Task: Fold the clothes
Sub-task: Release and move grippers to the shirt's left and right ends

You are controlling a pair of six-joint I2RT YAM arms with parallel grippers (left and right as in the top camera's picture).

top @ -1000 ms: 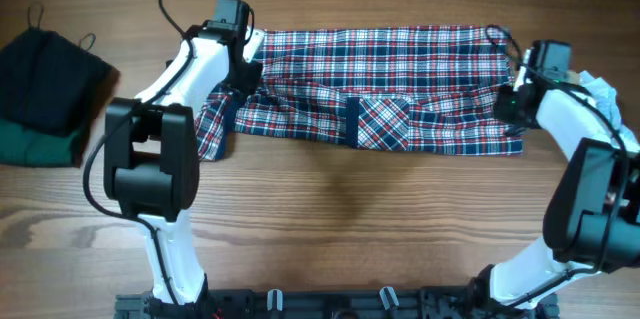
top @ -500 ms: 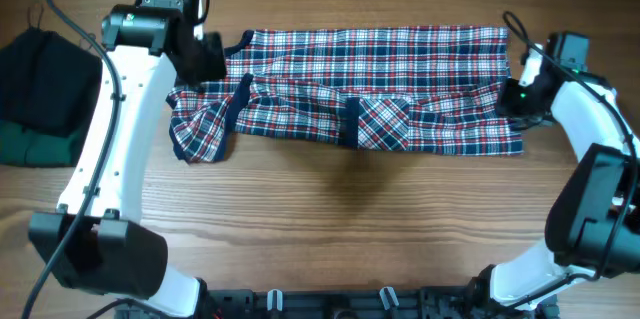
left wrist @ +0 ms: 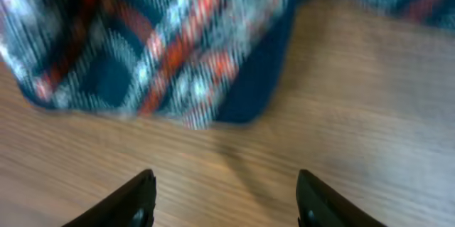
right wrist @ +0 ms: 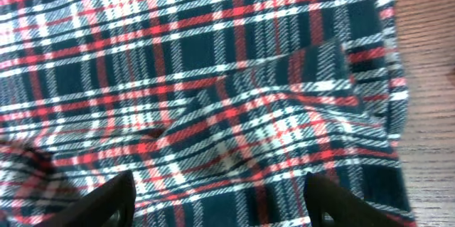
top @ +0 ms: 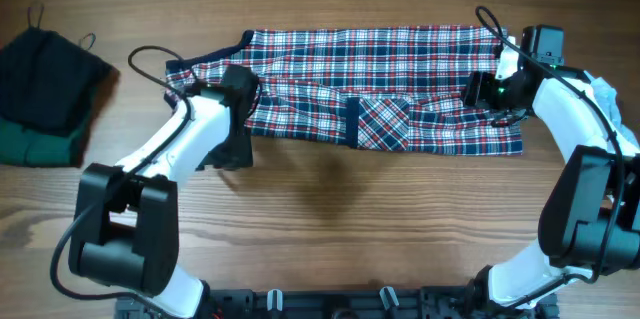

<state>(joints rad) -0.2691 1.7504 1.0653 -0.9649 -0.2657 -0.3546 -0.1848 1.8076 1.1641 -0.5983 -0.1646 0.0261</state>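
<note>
Left gripper [left wrist: 225, 182] gapes just beside the plaid shirt [left wrist: 142, 42], right gripper [right wrist: 219, 188] above it.

Your overhead looks straight down on the whole table [top: 330, 229]. Both wrist cams hang close over the shirt [top: 380, 79] it also shows; the left one's blurry, probably at the shirt's left edge.

Lab setup — wooden table [top: 400, 229], two robot arms [top: 185, 144]
</note>
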